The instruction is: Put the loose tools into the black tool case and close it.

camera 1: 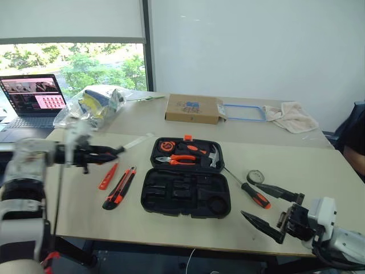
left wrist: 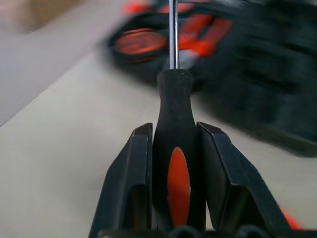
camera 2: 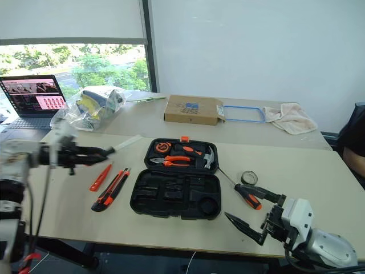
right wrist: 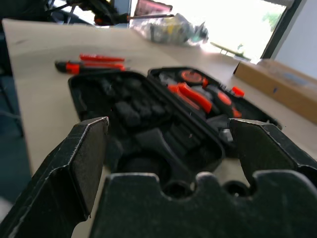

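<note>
The left gripper (left wrist: 176,148) pinches a screwdriver (left wrist: 174,124) by its black and orange handle; in the left wrist view the two black fingers (left wrist: 131,173) press on both sides of the handle, and the metal shaft goes straight out between them toward the blurred case. In the head views this gripper (camera 1: 105,153) is in the air above the left part of the table (camera 1: 319,171), with the shaft pointing toward the middle of the table. The right gripper (camera 1: 272,208) is spread wide and holds nothing; it hangs over the near right edge of the table. Just beside it, between it and the case, a second screwdriver (camera 1: 249,190) lies flat on the table, and a small dark tape roll (camera 1: 255,177) lies close behind the handle of this screwdriver. The black tool case (camera 1: 185,193) lies open in the middle of the table. Its far half holds orange-handled pliers (camera 1: 181,160) and a small hammer (camera 1: 213,155), and its near half shows the shaped recesses. To the left of the case, an orange-black utility knife (camera 1: 120,188) and a slim orange tester screwdriver (camera 1: 108,176) lie side by side on the table, apart from the case. Farther back there are a flat cardboard box (camera 1: 193,108), a cloth (camera 1: 292,116), a plastic bag (camera 1: 94,105) and a laptop (camera 1: 34,100).
</note>
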{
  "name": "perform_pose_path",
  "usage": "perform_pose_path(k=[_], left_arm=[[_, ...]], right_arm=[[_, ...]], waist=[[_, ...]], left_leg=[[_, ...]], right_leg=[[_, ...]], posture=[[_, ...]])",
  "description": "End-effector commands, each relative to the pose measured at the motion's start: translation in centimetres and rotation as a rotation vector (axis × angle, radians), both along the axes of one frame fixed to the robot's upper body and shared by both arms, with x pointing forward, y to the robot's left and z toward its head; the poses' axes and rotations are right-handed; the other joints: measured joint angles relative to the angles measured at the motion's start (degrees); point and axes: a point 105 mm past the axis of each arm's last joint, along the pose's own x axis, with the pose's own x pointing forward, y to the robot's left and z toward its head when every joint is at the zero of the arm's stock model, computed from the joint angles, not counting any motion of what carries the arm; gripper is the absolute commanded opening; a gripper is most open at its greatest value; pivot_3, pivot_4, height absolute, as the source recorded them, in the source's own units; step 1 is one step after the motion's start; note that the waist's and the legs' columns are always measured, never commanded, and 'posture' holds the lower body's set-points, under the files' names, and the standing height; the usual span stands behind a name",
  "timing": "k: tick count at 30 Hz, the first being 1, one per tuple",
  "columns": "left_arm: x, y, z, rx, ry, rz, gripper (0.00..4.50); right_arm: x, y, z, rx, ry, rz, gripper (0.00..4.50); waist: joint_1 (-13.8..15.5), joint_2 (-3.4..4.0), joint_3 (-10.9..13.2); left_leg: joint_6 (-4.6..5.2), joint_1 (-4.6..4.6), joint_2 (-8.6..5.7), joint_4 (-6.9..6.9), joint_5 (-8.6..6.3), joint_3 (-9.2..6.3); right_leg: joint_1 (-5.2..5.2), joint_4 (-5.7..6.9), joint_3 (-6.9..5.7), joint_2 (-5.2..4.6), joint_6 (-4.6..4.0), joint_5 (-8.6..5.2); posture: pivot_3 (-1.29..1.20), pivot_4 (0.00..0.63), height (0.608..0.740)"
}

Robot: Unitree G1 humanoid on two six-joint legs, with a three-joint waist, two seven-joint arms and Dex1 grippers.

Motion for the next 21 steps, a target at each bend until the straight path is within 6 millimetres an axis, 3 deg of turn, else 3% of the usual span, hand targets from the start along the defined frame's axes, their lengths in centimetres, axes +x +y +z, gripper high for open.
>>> perform_pose_path(k=[1,7,21], left_arm=[[0.1,-3.6,0.2,0.099,-0.062,-0.104,0.87],[1.6,-6.5,-1.5,0.229,-0.091,-0.125,0.87],[2.7,-7.3,-3.7,0.352,-0.075,-0.045,0.87]], right_arm=[[-0.3,-0.3,0.8,0.011,-0.039,-0.003,4.5],[-0.1,0.3,0.7,0.046,-0.048,-0.027,4.5],[-0.8,0.7,0.5,0.079,-0.058,-0.069,4.5]], waist=[[-0.6,0.0,0.0],[-1.1,0.04,0.0],[-0.6,0.09,0.0]], left_leg=[[0.09,-0.07,0.0,0.11,-0.05,0.01],[0.37,-0.05,0.03,0.31,-0.2,0.05],[0.41,-0.09,0.04,0.58,-0.23,0.04]], right_leg=[[-0.03,0.0,0.03,0.02,0.04,0.03],[-0.09,0.01,0.17,0.13,0.07,0.04],[-0.09,0.08,0.17,0.11,0.07,0.05]], posture=[[0.0,0.15,0.74],[0.0,0.15,0.74],[0.0,0.15,0.74]])
